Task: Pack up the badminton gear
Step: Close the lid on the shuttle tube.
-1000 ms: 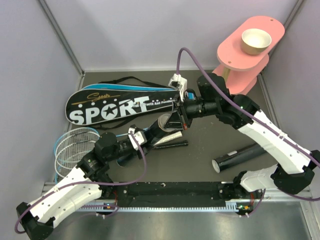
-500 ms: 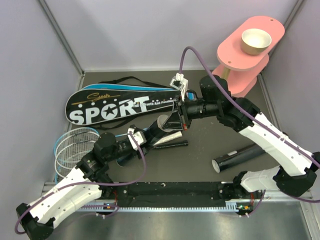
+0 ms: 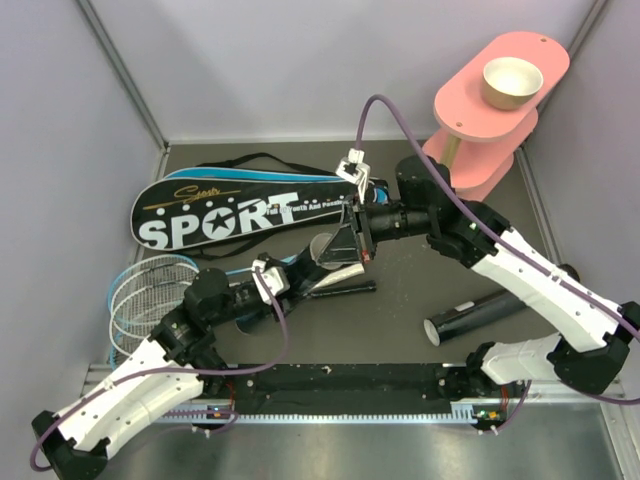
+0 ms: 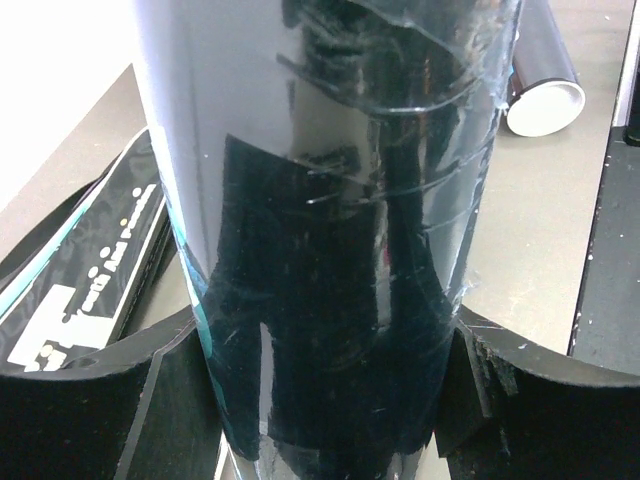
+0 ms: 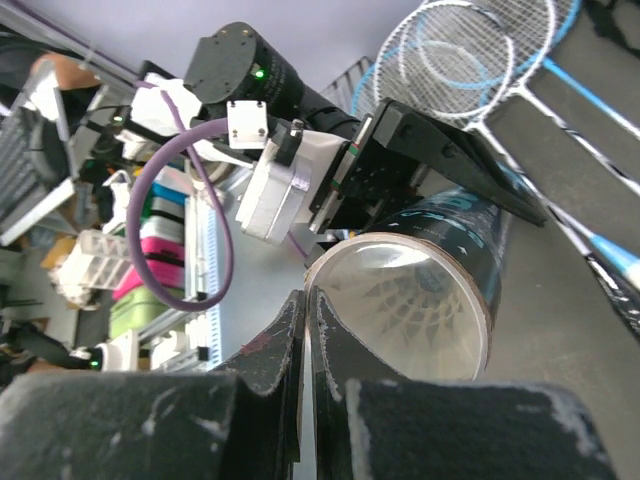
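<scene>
The left gripper (image 3: 288, 285) clasps a black tube (image 4: 330, 220) around its body, holding it tilted above the dark surface (image 3: 400, 300). The right gripper (image 5: 306, 300) is closed and holds nothing, its tips at the rim of the tube's open mouth. A white shuttlecock (image 5: 395, 295) sits inside. A second tube (image 3: 480, 315) lies on the right. Rackets (image 3: 145, 290) and a black bag (image 3: 240, 210) lie on the left.
</scene>
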You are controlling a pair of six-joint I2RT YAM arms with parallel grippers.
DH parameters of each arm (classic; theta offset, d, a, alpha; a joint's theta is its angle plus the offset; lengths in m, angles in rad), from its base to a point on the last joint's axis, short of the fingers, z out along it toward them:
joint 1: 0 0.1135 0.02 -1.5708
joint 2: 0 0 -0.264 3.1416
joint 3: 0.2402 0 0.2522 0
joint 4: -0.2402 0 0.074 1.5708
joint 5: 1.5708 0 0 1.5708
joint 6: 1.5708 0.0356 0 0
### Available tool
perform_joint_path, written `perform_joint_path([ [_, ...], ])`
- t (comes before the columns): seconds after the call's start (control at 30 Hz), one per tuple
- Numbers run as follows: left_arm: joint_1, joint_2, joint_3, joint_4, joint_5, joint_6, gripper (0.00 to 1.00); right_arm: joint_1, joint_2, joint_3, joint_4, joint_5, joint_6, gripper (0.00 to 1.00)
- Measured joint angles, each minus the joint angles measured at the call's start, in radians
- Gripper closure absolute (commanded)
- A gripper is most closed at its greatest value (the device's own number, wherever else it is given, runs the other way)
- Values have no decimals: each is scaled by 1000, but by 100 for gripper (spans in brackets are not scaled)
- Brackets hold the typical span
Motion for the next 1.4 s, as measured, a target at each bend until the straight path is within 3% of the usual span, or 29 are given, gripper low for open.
perform_joint_path([
  [0.23, 1, -53, -17, -5, 18, 0, 98, -1, -48, -148, 230, -63, 162, 100],
  [0.27, 1, -59, -19, -5, 18, 0, 98, -1, -54, -169, 267, -69, 188, 89],
  [0.33, 1, -70, -21, -8, 21, 0, 98, -1, -67, -218, 351, -84, 249, 83],
  [0.53, 1, -87, -26, -14, 41, 0, 98, -24, -84, -321, 569, -118, 398, 76],
  [0.77, 1, -122, -38, -22, 58, -8, 98, -60, -87, -415, 762, -136, 500, 84],
  [1.1, 11, -156, -53, -47, 73, -15, 99, -5, -29, -562, 1165, -80, 667, 100],
  [1.4, 15, -166, -52, -41, 8, -26, 100, 70, -73, -520, 991, 140, 506, 100],
])
